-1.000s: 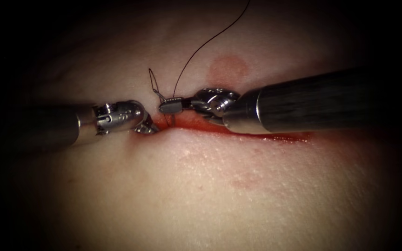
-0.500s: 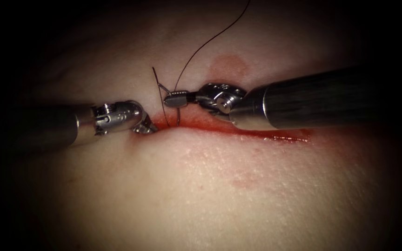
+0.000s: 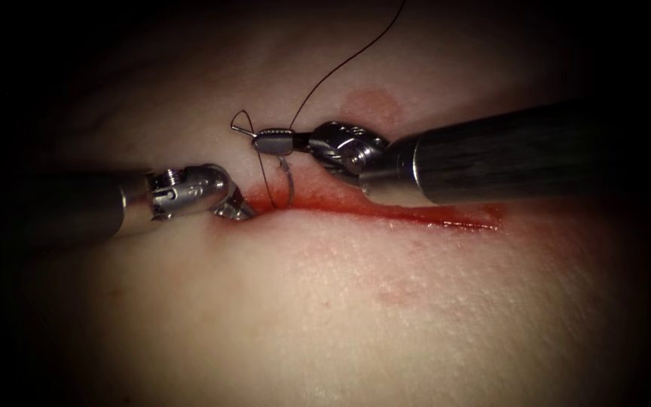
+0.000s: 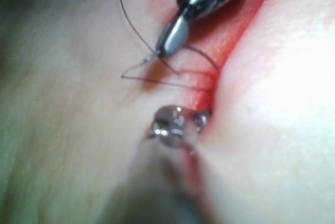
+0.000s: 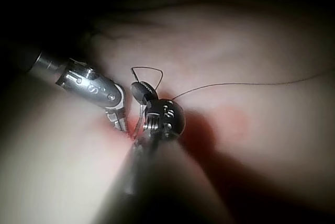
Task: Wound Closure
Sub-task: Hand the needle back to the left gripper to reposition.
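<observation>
My right tool (image 3: 271, 141) hovers just above the left end of the cut (image 3: 386, 211), jaws shut on the curved needle (image 3: 291, 185) near one end. A short stub pokes out left of the jaws, where the thread meets it. The rest of the needle arcs down into the tissue (image 3: 340, 301) at the cut's upper lip. Dark thread (image 3: 340, 64) runs up and away, and a second strand drops to the cut. My left tool (image 3: 233, 209) rests its tip in the cut's left end. The left wrist view has the right tool (image 4: 159, 51) beyond the left tool (image 4: 178, 127).
Red fluid (image 3: 461, 220) lies along the cut, beneath the right tool's shaft. A round pink mark (image 3: 371, 105) sits on the tissue above the right tool's wrist. In the right wrist view the left tool (image 5: 119, 122) points down beside the right tool (image 5: 141, 92).
My right tool has risen away from the cut and shifted slightly left, lifting the needle so more of its curve shows above the tissue. The left tool has stayed put.
</observation>
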Tool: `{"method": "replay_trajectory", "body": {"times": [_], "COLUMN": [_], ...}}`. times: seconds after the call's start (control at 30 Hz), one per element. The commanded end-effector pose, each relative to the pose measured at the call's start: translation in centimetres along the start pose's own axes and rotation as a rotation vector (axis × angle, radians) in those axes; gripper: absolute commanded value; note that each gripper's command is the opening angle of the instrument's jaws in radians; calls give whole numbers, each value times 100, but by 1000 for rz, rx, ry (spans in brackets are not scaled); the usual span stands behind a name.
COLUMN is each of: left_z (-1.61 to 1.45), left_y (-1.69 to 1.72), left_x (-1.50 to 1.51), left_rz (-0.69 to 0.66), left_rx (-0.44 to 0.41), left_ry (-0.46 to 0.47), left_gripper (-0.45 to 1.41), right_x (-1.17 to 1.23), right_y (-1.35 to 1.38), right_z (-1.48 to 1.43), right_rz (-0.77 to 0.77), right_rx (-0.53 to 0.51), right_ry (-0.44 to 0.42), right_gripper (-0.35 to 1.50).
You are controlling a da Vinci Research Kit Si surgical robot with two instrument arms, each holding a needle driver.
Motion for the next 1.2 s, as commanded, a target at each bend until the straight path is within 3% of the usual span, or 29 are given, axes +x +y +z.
{"method": "replay_trajectory", "body": {"times": [0.03, 0.17, 0.4, 0.67, 0.87, 0.97, 1.2], "left_z": [7, 6, 6, 5, 7, 7, 6], "left_y": [-6, -6, -6, -6, -5, -3, -2], "left_x": [-2, -2, -1, -1, -1, -2, -3], "left_rz": [1, 1, 1, 0, -1, 0, 1], "left_rx": [-2, -2, 0, 3, 5, 5, 4], "left_ry": [1, 1, 2, 2, 1, 0, 3], "left_gripper": [-35, -35, -35, -35, -35, -35, -35], "right_x": [-10, -22, -15, 19, 29, 41, 59], "right_y": [1, 1, -4, 0, 7, 8, 0], "right_z": [9, 10, 6, -10, -13, -17, -33], "right_rz": [21, 82, 122, -229, -264, -248, -227], "right_rx": [5, 24, 18, -206, -288, -293, -234], "right_ry": [-2, 29, 23, -37, 10, 65, 95], "right_gripper": [-35, -35, -35, -35, -35, -35, -35]}}
